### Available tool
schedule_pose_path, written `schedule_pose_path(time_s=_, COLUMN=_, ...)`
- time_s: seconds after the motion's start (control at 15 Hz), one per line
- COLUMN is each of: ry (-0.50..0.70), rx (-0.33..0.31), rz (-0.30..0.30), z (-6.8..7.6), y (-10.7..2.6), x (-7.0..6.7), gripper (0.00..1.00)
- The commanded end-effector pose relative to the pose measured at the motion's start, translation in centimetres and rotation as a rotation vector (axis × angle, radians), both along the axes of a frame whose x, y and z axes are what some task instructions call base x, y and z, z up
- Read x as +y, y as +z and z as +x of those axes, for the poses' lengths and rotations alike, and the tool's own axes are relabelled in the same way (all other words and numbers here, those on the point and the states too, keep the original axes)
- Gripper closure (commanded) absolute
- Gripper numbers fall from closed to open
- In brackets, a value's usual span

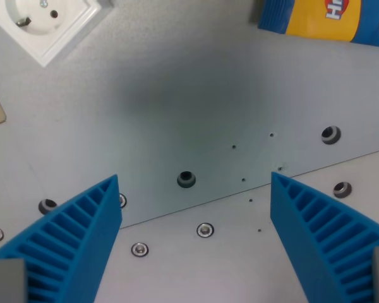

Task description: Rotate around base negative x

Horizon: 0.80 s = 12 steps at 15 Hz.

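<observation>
1. Biggest thing first: the grey metal table (196,82) fills your whole wrist view. There's a seam (252,189) running across it, climbing toward the wrist view's right, with bolts and holes scattered on both sides, like the dark hole (186,179) near the middle.

2. The claw (196,243) is next. Its two blue ribbed fingers (82,246) poke up from the bottom corners, spread wide apart, with nothing between them but bare table. So it's wide open and holding nothing.

3. The task is just a rotation of the arm itself, so the claw is your task thing, and it sits low over the table, straddling the seam. The fingertips point up-frame and lean in toward each other a bit; the line between them runs roughly side to side across the view.

4. Progress: honestly, you can't tell from one frame. The view looks tilted and not straight down, which might mean some rotation is done, but that's a guess.

5. Small stuff at the edges: a white power socket (47,25) top left, a blue and yellow package (322,19) top right.
</observation>
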<state>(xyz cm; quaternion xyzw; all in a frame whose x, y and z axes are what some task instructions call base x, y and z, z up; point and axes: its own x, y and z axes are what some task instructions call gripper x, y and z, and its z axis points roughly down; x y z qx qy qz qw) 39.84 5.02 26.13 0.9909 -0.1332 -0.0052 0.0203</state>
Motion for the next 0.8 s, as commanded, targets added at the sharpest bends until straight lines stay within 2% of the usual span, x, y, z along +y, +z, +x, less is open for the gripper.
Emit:
schedule_pose_path(time_s=0.07, ry=-0.014, rx=-0.005, rz=-0.183, z=0.01, y=0.26, x=0.34, gripper=0.0)
schedule_pose_path(time_s=0.8, ry=-0.014, rx=-0.003, rz=-0.33, z=0.01, y=0.26, x=0.34, gripper=0.0)
